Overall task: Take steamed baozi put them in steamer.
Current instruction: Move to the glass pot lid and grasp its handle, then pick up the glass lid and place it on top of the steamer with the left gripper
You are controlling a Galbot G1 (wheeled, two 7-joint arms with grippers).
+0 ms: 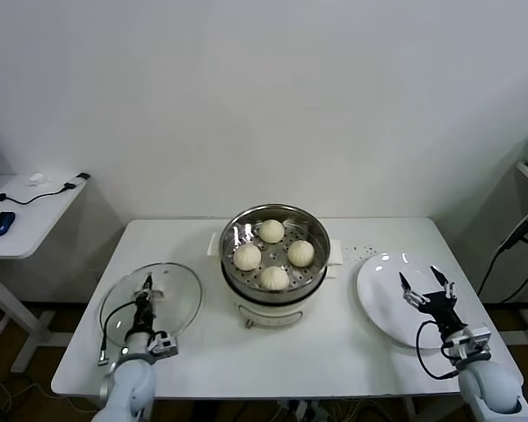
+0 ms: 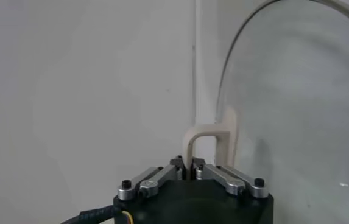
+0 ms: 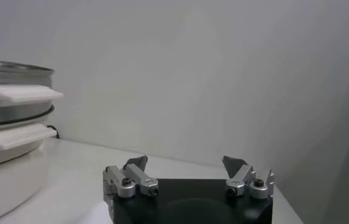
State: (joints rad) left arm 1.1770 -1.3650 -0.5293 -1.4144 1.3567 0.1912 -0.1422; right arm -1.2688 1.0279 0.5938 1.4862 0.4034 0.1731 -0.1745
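Note:
Several cream-white steamed baozi [image 1: 271,230] lie on the perforated tray inside the shiny round steamer [image 1: 231,264] at the table's middle; its side and white handles also show in the right wrist view [image 3: 10,115]. My left gripper [image 1: 146,286] [image 2: 187,163] is down on the flat glass lid [image 1: 180,303] at the front left, shut on the thin cream lid handle [image 2: 207,131]. My right gripper [image 1: 424,286] [image 3: 186,161] hovers open over the white plate [image 1: 378,286] at the right, with nothing between its fingers.
The white table [image 1: 334,352] carries the lid, the steamer and the plate. A side desk [image 1: 26,220] with a blue mouse stands at the far left. A black cable [image 1: 514,237] hangs at the right. A plain wall is behind.

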